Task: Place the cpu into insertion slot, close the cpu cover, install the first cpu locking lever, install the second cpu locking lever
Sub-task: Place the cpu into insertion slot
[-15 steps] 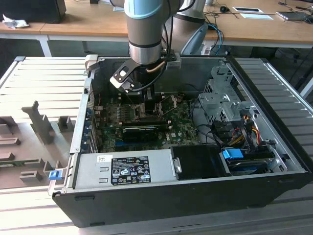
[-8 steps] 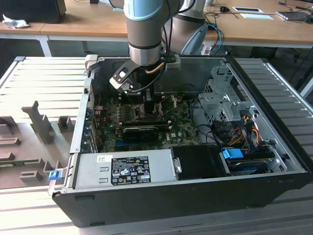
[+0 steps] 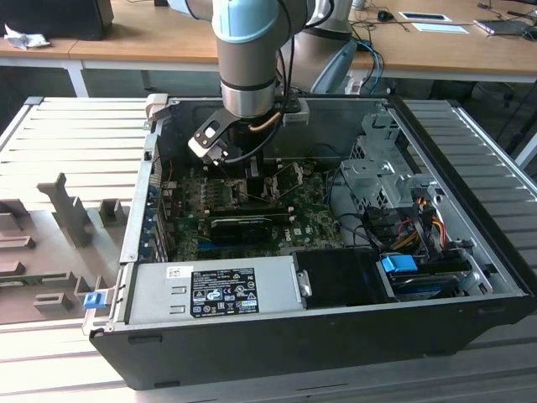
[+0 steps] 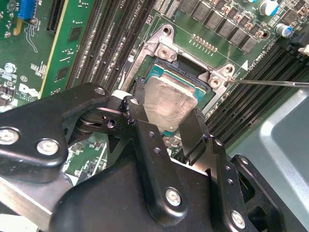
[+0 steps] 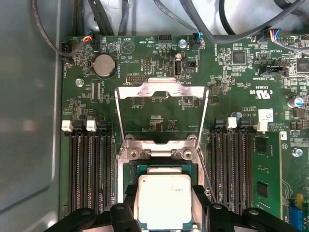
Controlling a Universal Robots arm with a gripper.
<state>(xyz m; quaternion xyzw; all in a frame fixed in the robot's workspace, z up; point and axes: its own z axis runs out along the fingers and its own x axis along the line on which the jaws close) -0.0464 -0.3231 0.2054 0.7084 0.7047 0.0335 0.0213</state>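
Inside the open black computer case [image 3: 319, 340] the pale-blue arm [image 3: 246, 59] reaches down to the green circuit board [image 5: 231, 96], near the case's far wall.

The black gripper [image 5: 164, 205] has its fingers [image 4: 147, 140] pinching the cpu [image 4: 170, 102], a small flat square chip with a pale silver-grey metal top, by two opposite edges. The chip hangs over the insertion slot [image 4: 189, 64], a square dark socket with a silver rim, between the board's two banks of black memory slots [image 5: 89, 169]. We cannot tell whether it touches the socket floor. The cpu cover [image 5: 161, 88], a thin silver frame plate, stands swung open from its hinge edge.

We judge the step calls for a level chip, a straight descent with no sideways slide, and corners matched before letting go.

The chip lies flat, metal top up. Being square, it has no long axis, and its edges run parallel to the slot's rim.
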